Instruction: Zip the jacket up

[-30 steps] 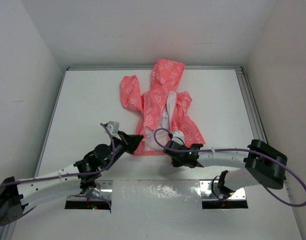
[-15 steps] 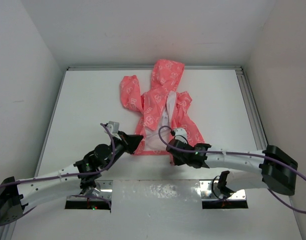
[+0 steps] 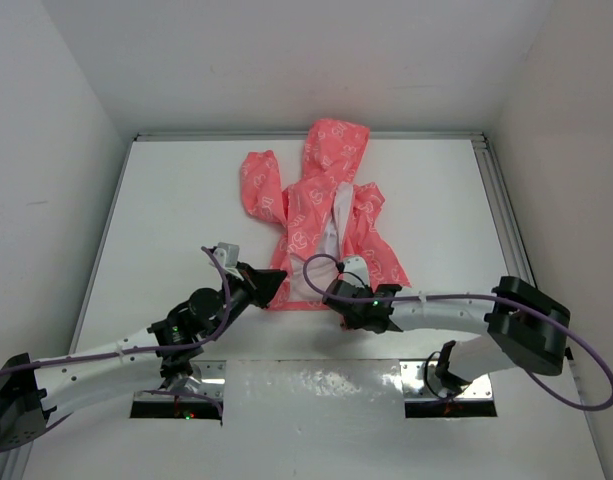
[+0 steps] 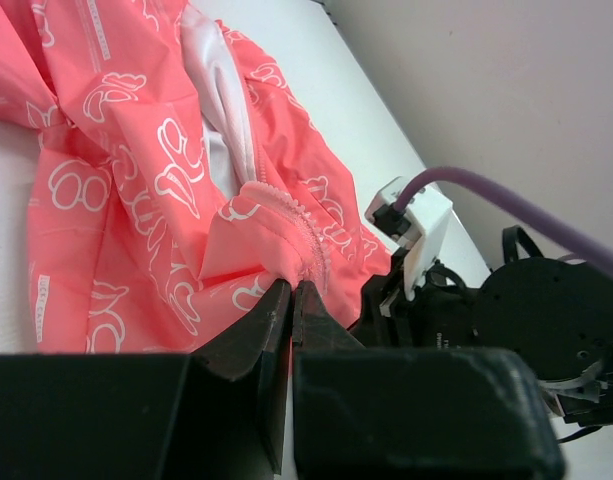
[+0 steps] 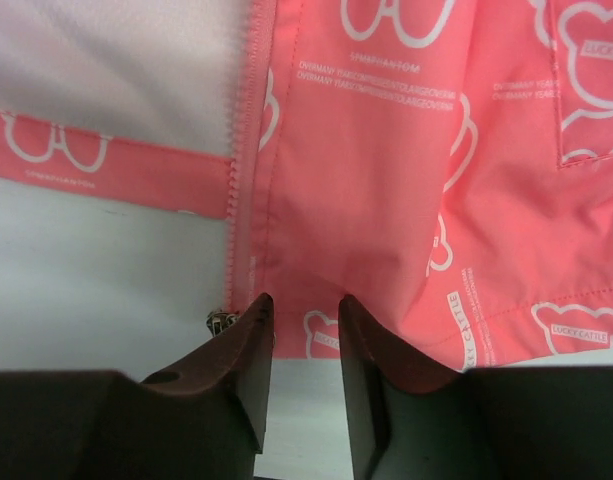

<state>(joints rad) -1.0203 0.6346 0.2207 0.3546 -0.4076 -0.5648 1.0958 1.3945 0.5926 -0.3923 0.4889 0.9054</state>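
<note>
- The left gripper [image 4: 291, 290] is pressed together on a puckered fold of zipper edge at the near hem of the jacket [image 3: 316, 215], holding that fold raised off the white table [image 3: 166, 200].
- Just beside it, the right gripper [image 5: 301, 312] has its fingers slightly parted, with the tips over the hem of the other front panel. Whether they touch the fabric cannot be told.
- A small metal piece [image 5: 223, 320] sits at the foot of the zipper tape [image 5: 248, 100], half hidden by one finger.
- From above, the right wrist and its purple cable [image 3: 321, 265] cover the jacket's near right corner.
- Farther back, the front lies open on white lining [image 3: 326, 235], with one sleeve [image 3: 258, 185] spread left.
- The hood [image 3: 336, 145] points at the back wall.
</note>
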